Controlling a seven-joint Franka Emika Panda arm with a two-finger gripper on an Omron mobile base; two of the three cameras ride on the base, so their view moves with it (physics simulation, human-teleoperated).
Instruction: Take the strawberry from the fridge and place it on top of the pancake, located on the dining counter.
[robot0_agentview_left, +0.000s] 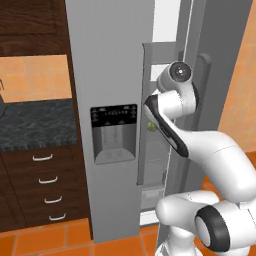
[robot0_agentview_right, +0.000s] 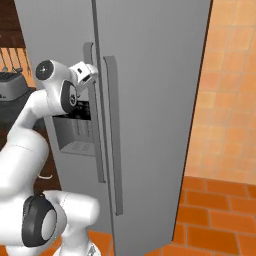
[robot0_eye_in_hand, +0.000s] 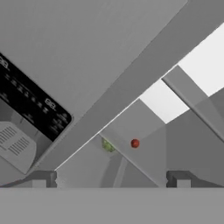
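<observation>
While the gripper (robot0_eye_in_hand: 111, 183) hovers with jaws spread wide and empty, the strawberry (robot0_eye_in_hand: 135, 143) lies beyond them, apart, inside the fridge (robot0_agentview_left: 110, 75), apparently on a shelf beside a blurred green thing (robot0_eye_in_hand: 107, 145).

The fridge (robot0_agentview_left: 110, 75) runs off the top edge in both base views, so its full height cannot be seen. In the left base view the white arm covers much of the narrow opening between the doors, and the shelves behind it are mostly hidden. A small green patch (robot0_agentview_left: 150, 126) peeks out beside the arm there, too small to identify.

In the hand view the strawberry (robot0_eye_in_hand: 135, 143) is only a tiny red dot with no visible detail, and the green thing (robot0_eye_in_hand: 107, 145) near it is blurred. The gripper (robot0_eye_in_hand: 111, 179) is cut off at the bottom of that view, so only its dark tips show. The water dispenser (robot0_eye_in_hand: 30, 111) runs off the left edge.
</observation>
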